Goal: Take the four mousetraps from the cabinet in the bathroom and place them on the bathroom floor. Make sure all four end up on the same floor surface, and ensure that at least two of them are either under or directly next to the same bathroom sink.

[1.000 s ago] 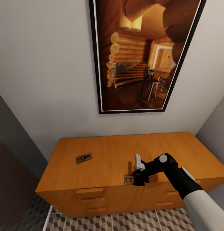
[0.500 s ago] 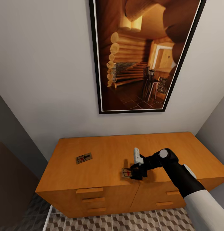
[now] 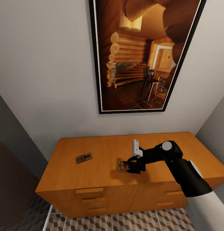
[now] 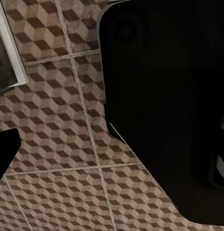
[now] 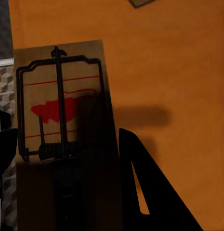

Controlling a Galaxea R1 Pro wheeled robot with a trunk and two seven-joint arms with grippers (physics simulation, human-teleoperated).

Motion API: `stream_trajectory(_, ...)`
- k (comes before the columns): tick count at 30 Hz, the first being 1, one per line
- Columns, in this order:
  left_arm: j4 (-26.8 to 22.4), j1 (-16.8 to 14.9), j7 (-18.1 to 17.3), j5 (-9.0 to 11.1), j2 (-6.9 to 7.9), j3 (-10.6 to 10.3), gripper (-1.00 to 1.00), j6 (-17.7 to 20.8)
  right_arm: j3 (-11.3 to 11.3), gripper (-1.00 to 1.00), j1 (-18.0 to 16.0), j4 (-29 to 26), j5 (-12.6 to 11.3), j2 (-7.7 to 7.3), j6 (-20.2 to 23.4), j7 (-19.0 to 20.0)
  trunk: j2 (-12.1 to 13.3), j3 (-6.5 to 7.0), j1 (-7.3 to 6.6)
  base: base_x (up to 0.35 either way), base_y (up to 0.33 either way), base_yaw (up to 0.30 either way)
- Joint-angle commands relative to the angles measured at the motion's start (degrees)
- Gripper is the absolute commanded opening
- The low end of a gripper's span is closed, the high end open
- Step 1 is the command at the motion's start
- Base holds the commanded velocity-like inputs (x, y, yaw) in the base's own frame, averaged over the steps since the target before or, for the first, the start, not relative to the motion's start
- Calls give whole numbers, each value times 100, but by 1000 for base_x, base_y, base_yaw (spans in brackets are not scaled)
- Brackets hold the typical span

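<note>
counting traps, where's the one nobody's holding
In the head view, that mousetrap lies flat on the cabinet top's left part, left of the right gripper.

From the head we look forward and down on a wooden cabinet (image 3: pixel 105 166) against the wall, with a framed picture (image 3: pixel 142 54) at twelve o'clock and a strip of tiled floor (image 3: pixel 124 223) at six. Our right wrist camera sits very close over the cabinet top (image 5: pixel 179 72), facing down along the fingers at a mousetrap (image 5: pixel 61 115); the head view shares that trap (image 3: pixel 124 166) and the same top. Our left wrist camera hangs low, facing down at the floor tiles (image 4: pixel 59 144), which the head view catches at six o'clock.
</note>
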Motion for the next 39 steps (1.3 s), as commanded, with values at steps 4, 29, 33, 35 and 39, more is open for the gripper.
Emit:
stream_trajectory(4,25,-10,12,44,-11,-47,100,-44,-43,-100,-5,-201,-7,-4,307,170,-11,-11,4,0,0,0)
stream_trajectory(29,28,-10,12,45,-8,-47,100,-45,-134,-100,-1,-283,-16,-10,409,225,-11,-11,4,-232,0,0)
stream_trajectory(33,26,-10,12,45,-8,-47,100,-45,-133,-100,-3,-277,-19,-7,408,213,-11,-11,4,-333,0,0)
stream_trajectory(35,24,-10,12,45,-8,-47,100,-45,-133,-100,-2,-271,-22,-9,408,207,-11,-11,4,-333,0,0)
stream_trajectory(39,23,-10,12,44,-8,-47,100,-45,-130,-100,-1,-266,-24,-10,408,202,-11,-11,4,-333,0,0)
